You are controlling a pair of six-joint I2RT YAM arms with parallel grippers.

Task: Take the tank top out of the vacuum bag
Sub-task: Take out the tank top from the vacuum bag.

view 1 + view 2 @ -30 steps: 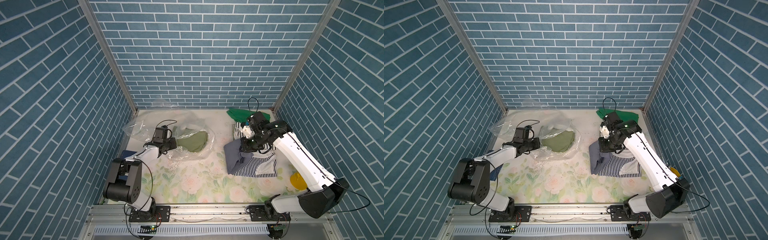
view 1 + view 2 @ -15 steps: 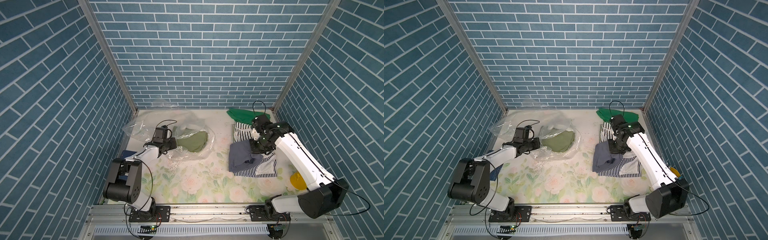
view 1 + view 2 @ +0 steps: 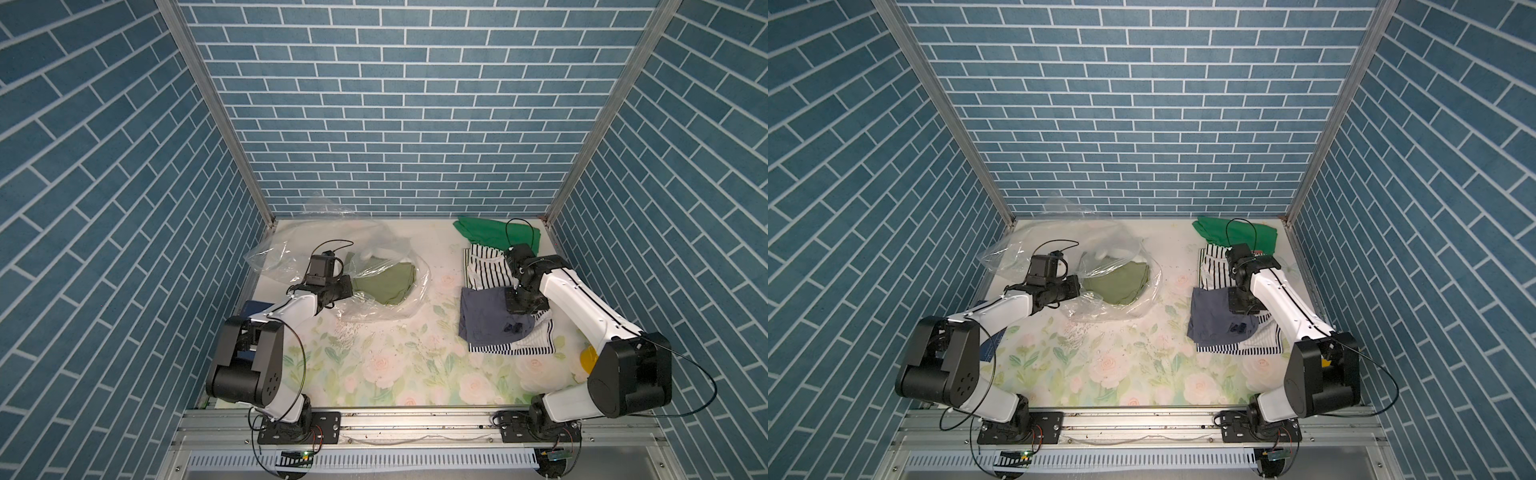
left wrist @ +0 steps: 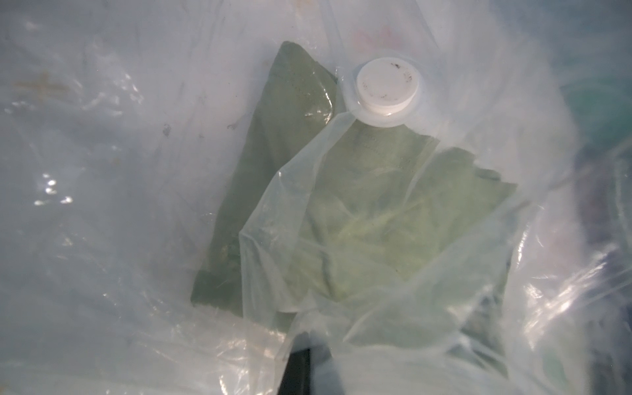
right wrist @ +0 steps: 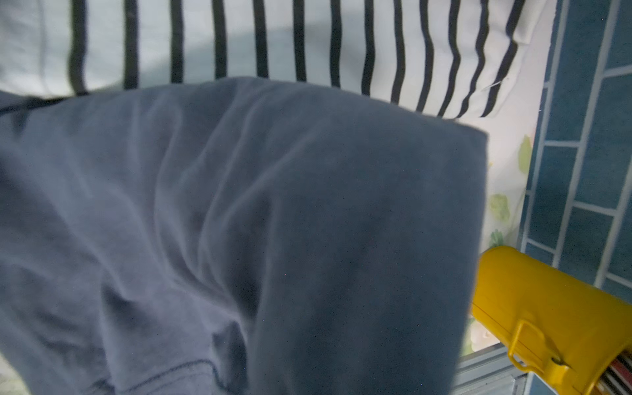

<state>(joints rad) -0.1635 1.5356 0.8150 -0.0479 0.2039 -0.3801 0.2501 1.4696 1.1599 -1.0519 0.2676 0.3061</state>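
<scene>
left pincer (image 3: 348,286) in both top views sits closed at the near edge of the vacuum bag (image 3: 286,257), its tip pressed into the crumpled clear film. the bag lies on the far left part of the flowered tabletop (image 3: 395,374), reaching back to the wall, with an olive garment (image 3: 386,284) inside it just beyond the pincer (image 3: 1077,286) and a small white valve (image 3: 1104,252) near the garment's far edge. right pincer (image 3: 517,306) holds up the far right corner of a navy garment (image 3: 484,316), well apart from the bag. that garment lies across a striped garment (image 3: 484,266), and a bright green garment (image 3: 486,232) lies beyond them in the back right corner. which garment is the tank top i cannot tell.

left wrist view: one dark finger (image 4: 298,367) shows at the frame's edge, with folds of the vacuum bag (image 4: 102,171) bunched tight around it, so the pincer looks shut on the film. the olive garment (image 4: 273,178) shows through the plastic, folded, and the round white valve (image 4: 388,87) sits on the film over one of its corners.

right wrist view: the navy garment (image 5: 273,222) fills most of the frame, slightly blurred, its folds drawing together towards the camera. the jaws are hidden by the cloth, yet the gathered folds suggest they are closed on a pinch of it. the striped garment (image 5: 273,41) lies under the navy one, and a yellow container (image 5: 547,314) lies on its side beside the blue brick wall (image 5: 588,136).
</scene>
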